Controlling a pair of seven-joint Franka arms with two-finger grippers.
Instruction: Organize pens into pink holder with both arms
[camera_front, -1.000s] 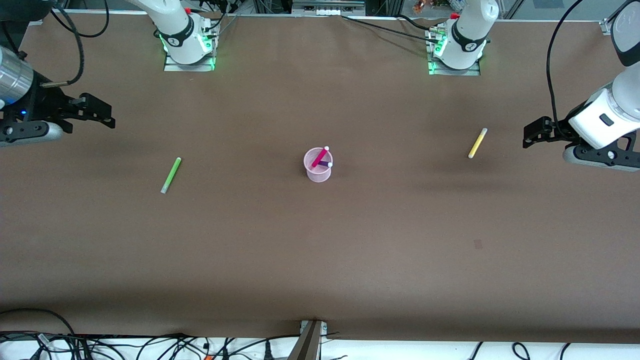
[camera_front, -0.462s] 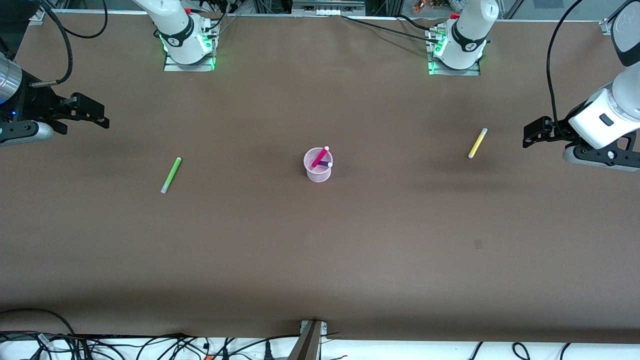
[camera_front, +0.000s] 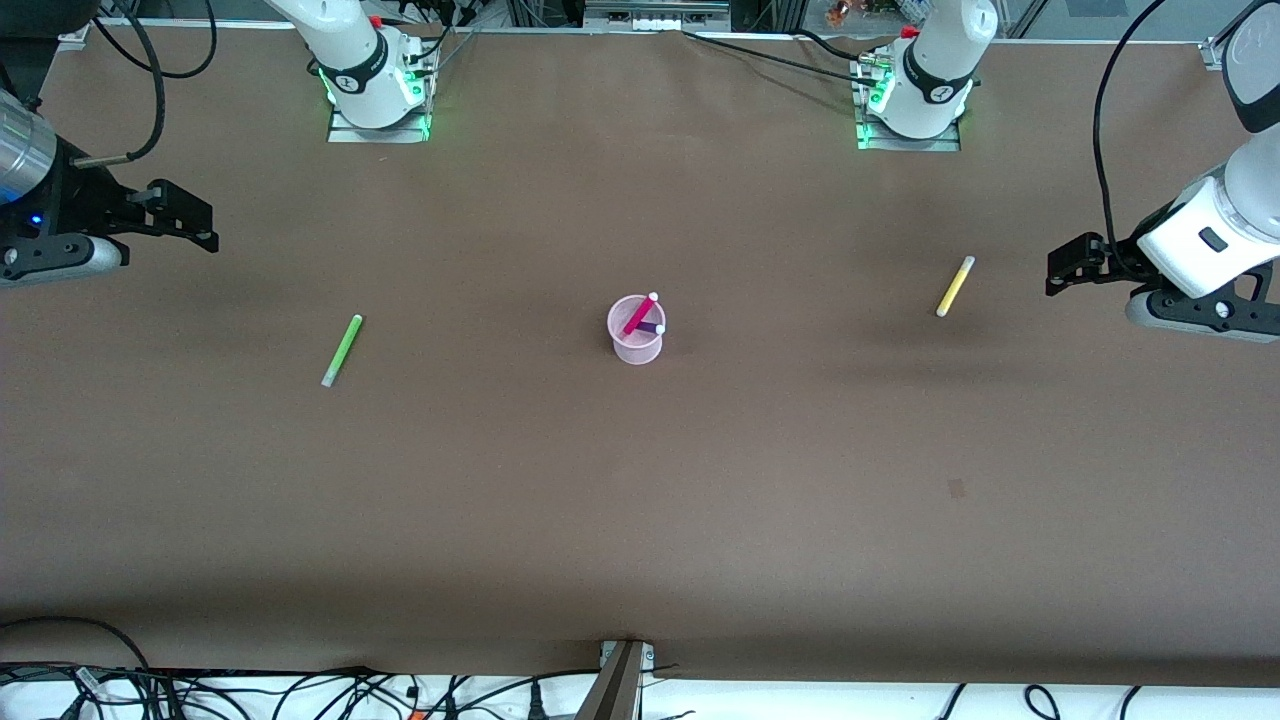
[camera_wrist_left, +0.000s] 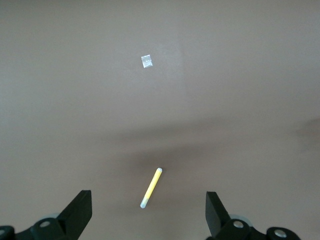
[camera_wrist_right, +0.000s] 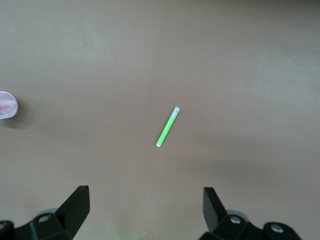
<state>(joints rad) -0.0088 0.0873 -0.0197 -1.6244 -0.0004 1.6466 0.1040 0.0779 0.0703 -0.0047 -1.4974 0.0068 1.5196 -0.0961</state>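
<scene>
The pink holder (camera_front: 636, 334) stands mid-table with the magenta-pink pen (camera_front: 640, 314) and the purple pen (camera_front: 653, 327) leaning inside it; its rim also shows in the right wrist view (camera_wrist_right: 7, 105). The green pen (camera_front: 342, 350) (camera_wrist_right: 167, 127) lies flat toward the right arm's end. The yellow pen (camera_front: 955, 286) (camera_wrist_left: 151, 188) lies flat toward the left arm's end. My right gripper (camera_front: 190, 222) (camera_wrist_right: 145, 207) is open and empty, up in the air at its end of the table. My left gripper (camera_front: 1068, 268) (camera_wrist_left: 148, 212) is open and empty, up in the air beside the yellow pen.
A small pale patch (camera_front: 956, 488) (camera_wrist_left: 147, 61) marks the brown table nearer the front camera than the yellow pen. Both arm bases (camera_front: 375, 85) (camera_front: 915, 95) stand along the table edge farthest from the camera. Cables (camera_front: 300, 690) lie off the edge nearest it.
My right gripper has drawn back a little toward its end of the table and risen slightly. The left arm, the pens and the holder have not moved.
</scene>
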